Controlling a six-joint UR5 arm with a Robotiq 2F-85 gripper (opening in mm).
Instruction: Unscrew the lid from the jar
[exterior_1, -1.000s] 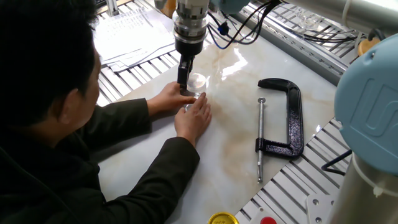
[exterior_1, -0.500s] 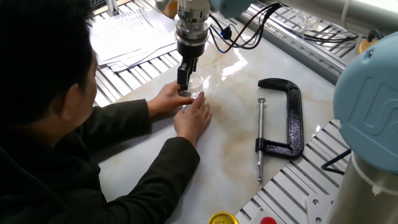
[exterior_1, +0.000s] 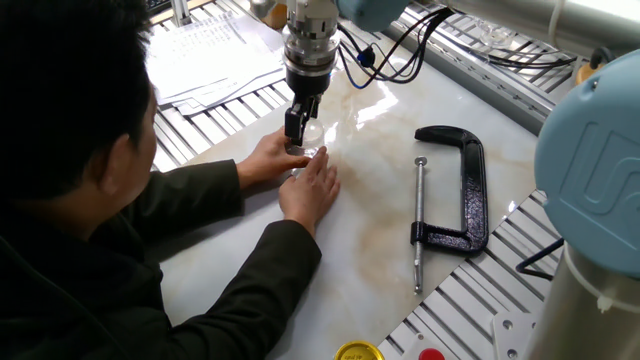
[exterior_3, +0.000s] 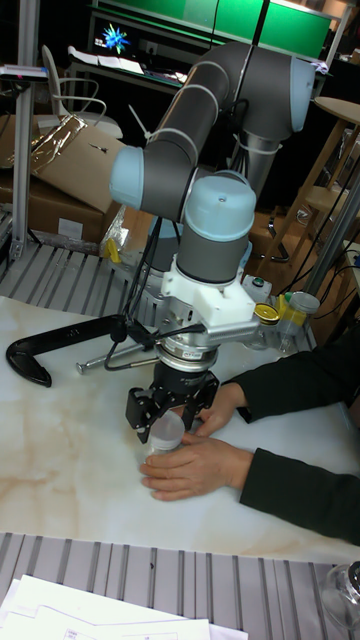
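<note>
The tiny clear jar (exterior_1: 303, 157) stands on the marble table (exterior_1: 380, 240), held between a person's two hands (exterior_1: 310, 185); only a sliver of it shows. The small whitish lid (exterior_1: 314, 131) sits on top of it. My gripper (exterior_1: 303, 134) comes straight down from above and its black fingers (exterior_1: 294, 122) are open at the lid. The tall fixed view shows the lid (exterior_3: 166, 430) between the fingers of the gripper (exterior_3: 166, 421), just above the person's hand (exterior_3: 195, 467). The jar (exterior_3: 158, 464) is mostly hidden by that hand.
A black C-clamp (exterior_1: 455, 190) lies to the right of the hands. A yellow lid (exterior_1: 358, 352) and a red cap (exterior_1: 430, 354) sit at the front edge. Papers (exterior_1: 205, 50) lie at the back left. The person's arms reach across the table's left side.
My gripper has turned a little about its vertical axis. The person's hands and the jar have stayed in place.
</note>
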